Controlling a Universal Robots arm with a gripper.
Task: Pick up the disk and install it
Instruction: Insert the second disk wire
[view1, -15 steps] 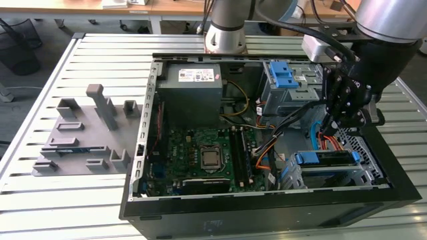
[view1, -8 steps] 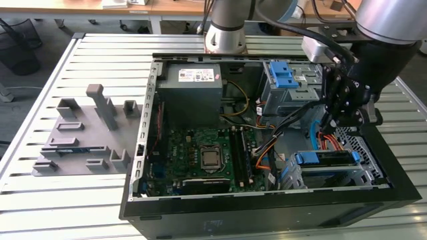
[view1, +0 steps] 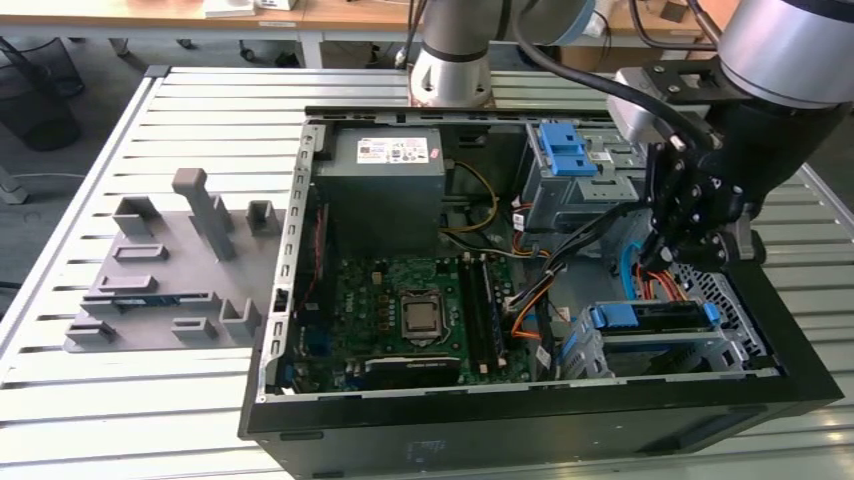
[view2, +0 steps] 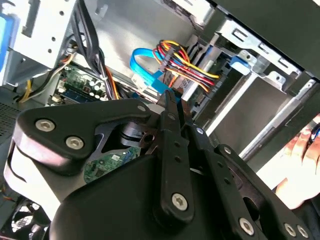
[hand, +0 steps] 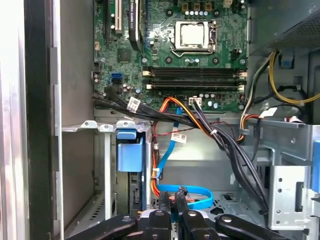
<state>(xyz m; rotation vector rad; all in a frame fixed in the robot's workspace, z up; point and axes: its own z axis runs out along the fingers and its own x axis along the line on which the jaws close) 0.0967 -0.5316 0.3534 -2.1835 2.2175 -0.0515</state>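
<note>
One grey moulded fixture (view1: 174, 270) lies on the slatted counter (view1: 200, 100) near its edge on the exterior view's left. Just beside it sits the open computer case (view1: 534, 425), covering the counter's middle and the exterior view's right. Inside are the grey power-supply box (view1: 387, 190) at the far side and the green motherboard (view1: 414, 310) nearer the camera. Further right stands a grey drive cage with blue latches (view1: 567, 155).

The disk (view1: 654, 320) – blue carrier showing – sits in the bay at the case's near corner on the exterior view's right, and its blue tab (hand: 129, 152) shows in the first wrist view. The gripper (view1: 681, 262) hangs inside the case just above that bay, apart from the disk. In both wrist views its fingers (hand: 163, 202) (view2: 170, 112) are nearly closed – most likely pinching a blue flat cable (hand: 195, 192) – with a bundle of coloured wires (view2: 187, 67) just beyond the tips.
</note>
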